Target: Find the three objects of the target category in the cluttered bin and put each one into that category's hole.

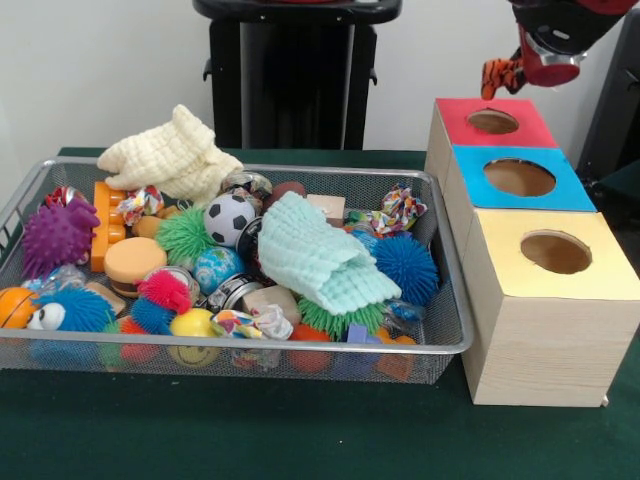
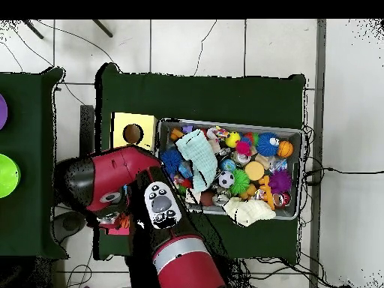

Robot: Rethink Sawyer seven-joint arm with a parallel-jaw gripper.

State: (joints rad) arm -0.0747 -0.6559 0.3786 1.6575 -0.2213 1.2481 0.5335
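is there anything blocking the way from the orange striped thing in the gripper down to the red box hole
Nothing visible does. The gripper holds the orange black-striped toy in the air above the round hole in the red-topped wooden box. The hole is open and uncovered, with only empty air between it and the toy.

Red and black arm (image 2: pixel 131 191), white-grey button panel (image 2: pixel 160 205)

Pale wall (image 1: pixel 100 70); white tiled floor (image 2: pixel 195 45); green-covered table (image 1: pixel 250 430)
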